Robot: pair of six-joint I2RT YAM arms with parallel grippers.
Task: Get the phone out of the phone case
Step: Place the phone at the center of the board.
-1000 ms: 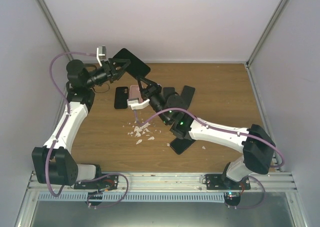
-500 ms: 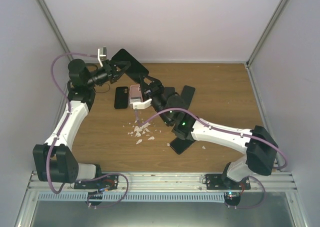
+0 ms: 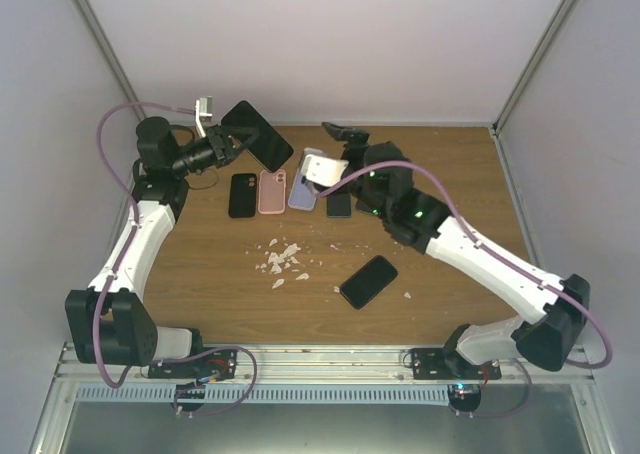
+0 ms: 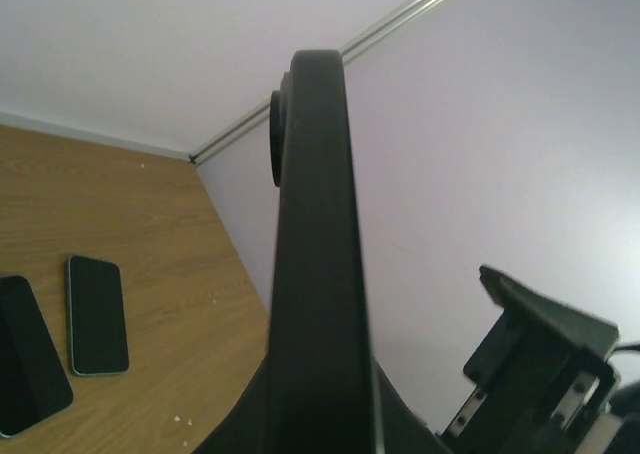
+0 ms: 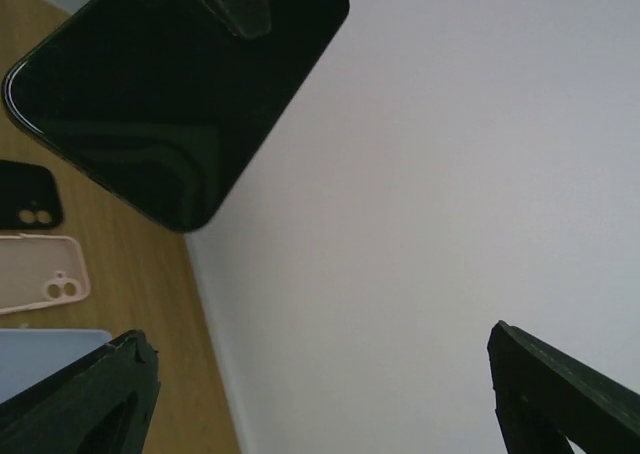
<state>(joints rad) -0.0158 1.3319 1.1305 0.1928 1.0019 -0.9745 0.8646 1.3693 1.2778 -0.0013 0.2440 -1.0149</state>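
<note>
Wooden table (image 3: 450, 174) seen from above. At ten to eleven o'clock, a row of three empty cases lies flat: black case (image 3: 242, 195), pink case (image 3: 272, 192), lavender case (image 3: 299, 196). A small dark phone (image 3: 339, 205) lies just beside them. White scraps (image 3: 283, 262) sit at seven o'clock and a black phone (image 3: 368, 281) at five.

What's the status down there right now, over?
Left tool shut on black phone, held aloft. Right tool open, apart from it. Cased or bare: cannot tell. Nothing between them.

Glossy black phone (image 3: 262, 136) in the left claw (image 3: 236, 144)! Near it a black case (image 3: 242, 195), pink case (image 3: 272, 192), lavender case (image 3: 303, 191), all on the brown wood-grain table (image 3: 200, 264).
</note>
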